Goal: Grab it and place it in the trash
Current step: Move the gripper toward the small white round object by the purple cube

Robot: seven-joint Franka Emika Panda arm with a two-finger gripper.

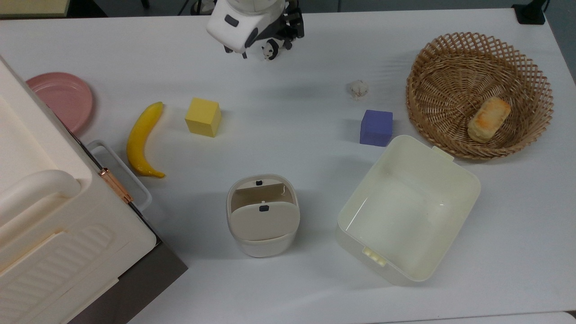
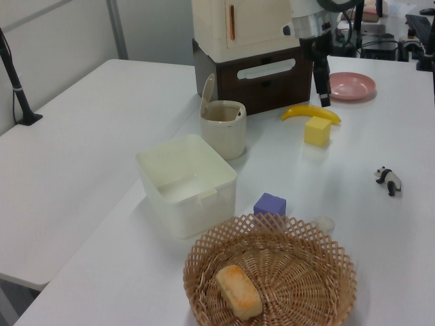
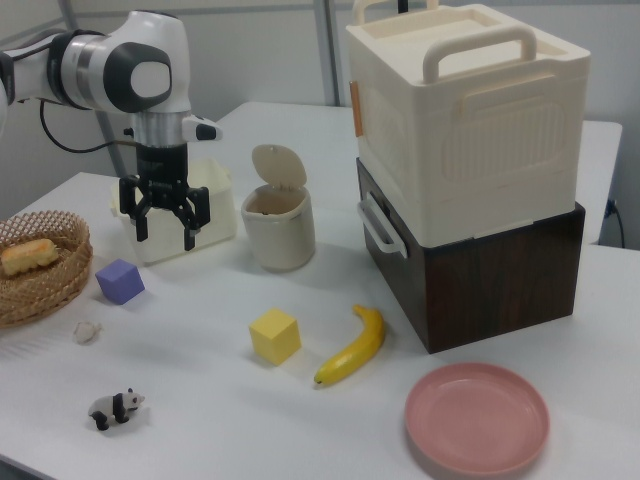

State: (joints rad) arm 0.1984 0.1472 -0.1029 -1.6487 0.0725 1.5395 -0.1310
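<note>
Nothing was picked up yet. Our gripper point(image 3: 165, 228) hung in the air with fingers spread and empty. The little white lump point(image 1: 358, 89) lay on the table point(image 1: 288, 90) near the purple cube point(image 1: 376, 128), far from the trash bin point(image 1: 263, 215). We had everything left to do.

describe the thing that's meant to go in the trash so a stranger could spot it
Find the wicker basket. In the top view, the purple cube sits at the basket's left, and the wad lies just above it. It is tiny, off-white and wrinkly, smaller than the cube.
</note>
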